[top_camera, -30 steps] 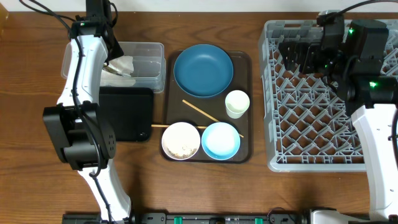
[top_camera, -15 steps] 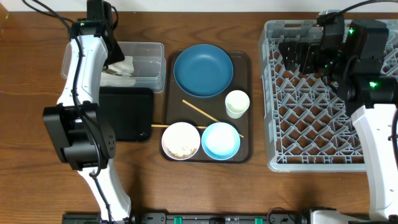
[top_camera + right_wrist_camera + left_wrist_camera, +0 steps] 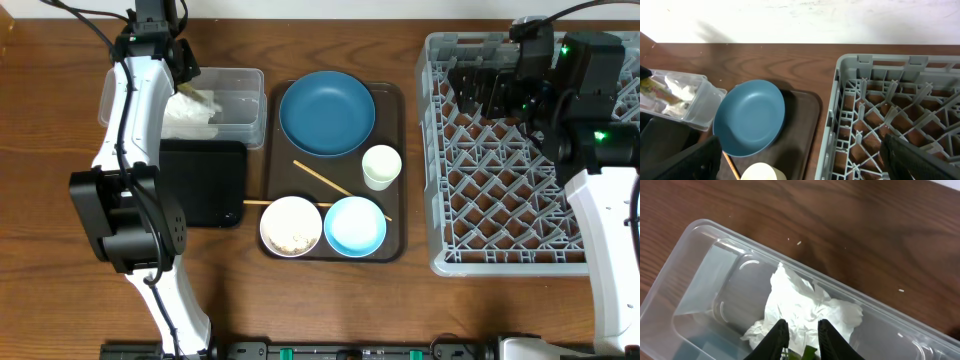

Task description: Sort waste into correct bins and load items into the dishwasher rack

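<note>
Overhead view: a wooden table (image 3: 330,300). At its back left corner sits a clear tub (image 3: 238,100) holding crumpled white tissue (image 3: 190,112). A black tray (image 3: 200,185) lies just in front of the tub. The left gripper (image 3: 188,82) hangs over the tub's left end. In the middle of the table, a brown serving tray (image 3: 283,175) carries a dark blue dish (image 3: 327,112) at its back and a white cup (image 3: 381,166) at its right edge. Along its front are a white bowl (image 3: 272,215) holding rice (image 3: 291,236) and a light blue bowl (image 3: 355,225), with two chopsticks (image 3: 322,179) between. The grey rack (image 3: 500,200) fills the table's right side. The right gripper (image 3: 485,88) is above its back left corner.

Left wrist view: the left fingers (image 3: 777,337), almost pressed together, pinch a green scrap of snack wrapper (image 3: 809,353) just above the tissue in the tub. Whitish grains (image 3: 799,242) dot the wood beyond.

Right wrist view: the right fingers (image 3: 685,160) are spread wide and empty, above the rack's corner and the dish.
</note>
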Action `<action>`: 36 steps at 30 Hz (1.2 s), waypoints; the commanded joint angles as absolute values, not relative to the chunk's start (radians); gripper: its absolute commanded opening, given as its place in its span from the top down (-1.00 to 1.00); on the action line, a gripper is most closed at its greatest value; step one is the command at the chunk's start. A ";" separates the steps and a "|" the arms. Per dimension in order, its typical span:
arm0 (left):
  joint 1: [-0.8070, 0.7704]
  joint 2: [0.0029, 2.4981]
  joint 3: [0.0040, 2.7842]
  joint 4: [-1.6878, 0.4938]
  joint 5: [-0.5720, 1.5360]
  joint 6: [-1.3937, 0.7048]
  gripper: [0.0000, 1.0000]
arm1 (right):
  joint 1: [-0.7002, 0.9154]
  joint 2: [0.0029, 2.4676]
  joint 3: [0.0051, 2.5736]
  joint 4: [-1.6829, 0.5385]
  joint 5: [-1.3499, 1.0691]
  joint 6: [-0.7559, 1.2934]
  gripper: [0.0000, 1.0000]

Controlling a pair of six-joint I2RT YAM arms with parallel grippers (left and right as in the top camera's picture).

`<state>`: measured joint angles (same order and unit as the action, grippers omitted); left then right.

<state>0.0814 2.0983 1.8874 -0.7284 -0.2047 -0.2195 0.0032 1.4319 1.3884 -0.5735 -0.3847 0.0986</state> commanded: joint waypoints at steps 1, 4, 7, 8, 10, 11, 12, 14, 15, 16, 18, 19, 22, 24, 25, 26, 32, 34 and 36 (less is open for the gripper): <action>0.080 2.098 1.902 -0.719 -0.194 -0.187 0.14 | 0.014 1.434 1.404 -0.577 -0.381 0.088 -0.99; 0.080 2.098 1.902 -0.704 -0.189 -0.187 -0.16 | 0.014 1.434 1.404 -0.577 -0.381 0.088 -0.98; 0.080 2.098 1.902 -0.707 -0.123 -0.173 -0.31 | 0.014 1.434 1.404 -0.577 -0.381 0.088 -0.99; 0.080 2.098 1.902 -0.712 -0.059 -0.131 -0.31 | 0.014 1.434 1.404 -0.577 -0.381 0.088 -0.99; 0.080 2.098 1.902 -0.738 0.105 -0.017 -0.32 | 0.014 1.434 1.404 -0.577 -0.381 0.088 -0.98; 0.080 2.099 1.902 -0.757 0.188 0.039 -0.31 | 0.014 1.434 1.404 -0.577 -0.381 0.088 -0.98; 0.080 2.100 1.902 -0.771 0.246 0.077 -0.32 | 0.014 1.434 1.404 -0.577 -0.381 0.088 -0.98; 0.080 2.101 1.902 -0.788 0.310 0.131 -0.39 | 0.014 1.434 1.404 -0.577 -0.381 0.088 -0.99; 0.081 2.101 1.902 -0.791 0.331 0.155 -0.39 | 0.014 1.434 1.404 -0.577 -0.381 0.088 -0.98; 0.082 2.101 1.902 -0.791 0.330 0.165 -0.39 | 0.014 1.434 1.404 -0.577 -0.381 0.088 -0.98; 0.091 2.101 1.902 -0.783 0.252 0.113 -0.21 | 0.014 1.434 1.404 -0.577 -0.381 0.088 -0.99; 0.096 2.101 1.902 -0.783 0.109 -0.053 -0.18 | 0.014 1.434 1.404 -0.577 -0.381 0.088 -0.99; 0.107 2.098 1.902 -0.842 -0.182 -0.458 -0.18 | 0.014 1.434 1.404 -0.577 -0.381 0.088 -0.98; 0.117 2.098 1.902 -0.805 -0.045 -0.439 -0.18 | 0.014 1.434 1.404 -0.577 -0.381 0.088 -0.99; 0.123 2.098 1.902 -0.765 0.103 -0.353 -0.18 | 0.014 1.434 1.404 -0.577 -0.381 0.088 -0.99; 0.129 2.098 1.902 -0.724 0.273 -0.252 -0.18 | 0.014 1.434 1.404 -0.577 -0.381 0.088 -0.99; 0.164 2.098 1.902 -0.665 0.280 -0.358 0.12 | 0.014 1.434 1.404 -0.577 -0.381 0.088 -0.98; 0.164 2.098 1.902 -0.692 0.121 -0.403 0.48 | 0.014 1.434 1.404 -0.577 -0.381 0.072 -0.99; 0.162 2.098 1.902 -0.715 0.009 -0.434 0.77 | 0.014 1.434 1.404 -0.577 -0.381 0.069 -0.98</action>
<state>0.1539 2.0983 1.8893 -0.6991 0.2066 -0.3431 0.0032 1.4319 1.3884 -0.5770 -0.3843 0.0933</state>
